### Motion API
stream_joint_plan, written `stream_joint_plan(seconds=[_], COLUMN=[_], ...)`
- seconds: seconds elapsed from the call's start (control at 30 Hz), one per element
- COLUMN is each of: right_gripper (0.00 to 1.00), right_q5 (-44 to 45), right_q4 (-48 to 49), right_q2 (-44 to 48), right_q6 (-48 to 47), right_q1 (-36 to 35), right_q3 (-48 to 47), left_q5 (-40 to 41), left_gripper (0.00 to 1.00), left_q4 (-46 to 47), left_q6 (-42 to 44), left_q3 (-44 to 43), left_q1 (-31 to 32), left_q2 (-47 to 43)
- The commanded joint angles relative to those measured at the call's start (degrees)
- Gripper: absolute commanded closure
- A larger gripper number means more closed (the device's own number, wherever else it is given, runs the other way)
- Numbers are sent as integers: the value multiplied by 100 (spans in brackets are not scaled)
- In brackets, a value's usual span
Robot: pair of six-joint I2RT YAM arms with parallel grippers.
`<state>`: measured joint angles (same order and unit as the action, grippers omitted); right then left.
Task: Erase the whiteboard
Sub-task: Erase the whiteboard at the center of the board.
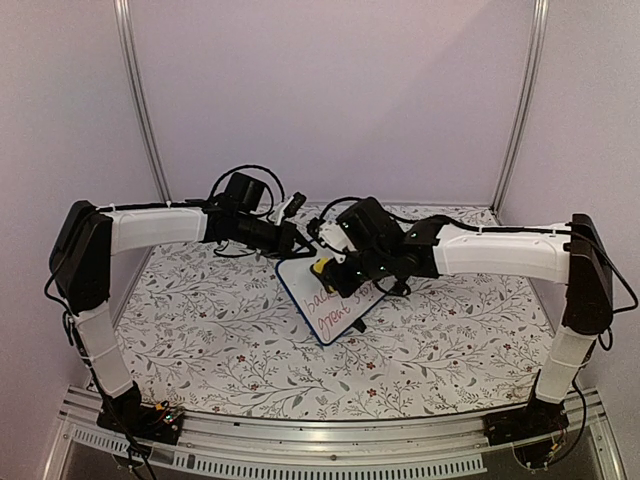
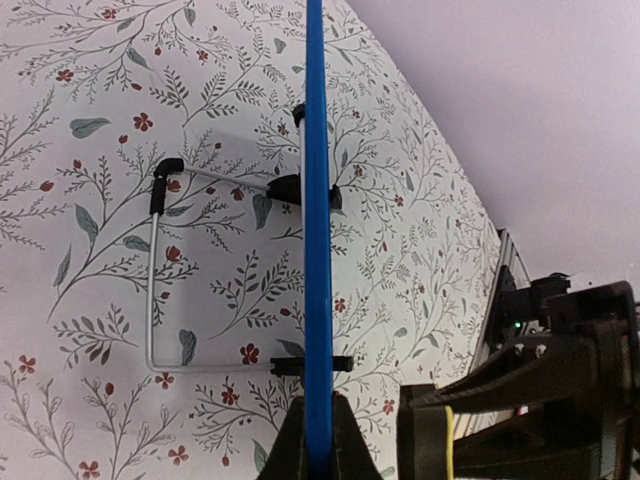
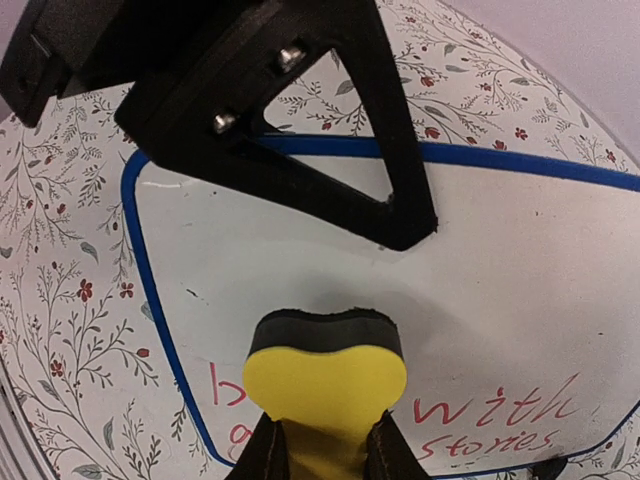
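Note:
The whiteboard (image 1: pixel 330 300) stands tilted at the table's middle, blue-framed, with red handwriting on its lower part; its upper part is wiped white. My left gripper (image 1: pixel 296 240) is shut on the board's top edge, seen edge-on as a blue strip (image 2: pixel 318 200) in the left wrist view, with its wire stand (image 2: pixel 152 290) behind. My right gripper (image 1: pixel 330 268) is shut on the yellow sponge eraser (image 3: pixel 325 375), whose dark felt face presses on the board (image 3: pixel 500 300) just above the red words (image 3: pixel 500 410).
The table carries a floral cloth (image 1: pixel 200 310). The left gripper's black finger (image 3: pixel 300 120) crosses the top of the right wrist view. Grey walls and metal posts (image 1: pixel 140 100) close in the back. An aluminium rail (image 1: pixel 320 440) runs along the near edge.

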<state>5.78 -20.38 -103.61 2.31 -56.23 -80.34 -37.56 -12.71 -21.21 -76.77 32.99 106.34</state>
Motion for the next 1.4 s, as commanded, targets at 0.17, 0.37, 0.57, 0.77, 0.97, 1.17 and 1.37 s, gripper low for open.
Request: stream_joint_plan(seconds=[0.17,0.37,0.57,0.77,0.97,1.17,1.37], right_gripper=[86,86,86,86,86,87,87], right_q5=[113,57,47,158,147,181,215], right_q4=[-411,-495,-572,-679,-778,-803,-854], right_q2=[-439,-438,-640,-815,-962,-942,-883], right_q6=[182,258,326,348,382,436,471], right_q1=[-208,-398,-494,-503,-513,-550,-620], right_q3=[-471,-528,-676,-752,-754,-564,-336], left_q5=[176,171,190,192,203,180,188], left_gripper=[100,100,100,100,100,100,100], left_q4=[-268,-271,-273,-268,-277,-277,-269], left_q6=[285,272,269,276,278,268,268], left_q3=[12,5,9,13,13,13,9], left_q1=[156,155,154,158,152,153,155], left_q2=[-34,-44,-70,-93,-106,-88,-83])
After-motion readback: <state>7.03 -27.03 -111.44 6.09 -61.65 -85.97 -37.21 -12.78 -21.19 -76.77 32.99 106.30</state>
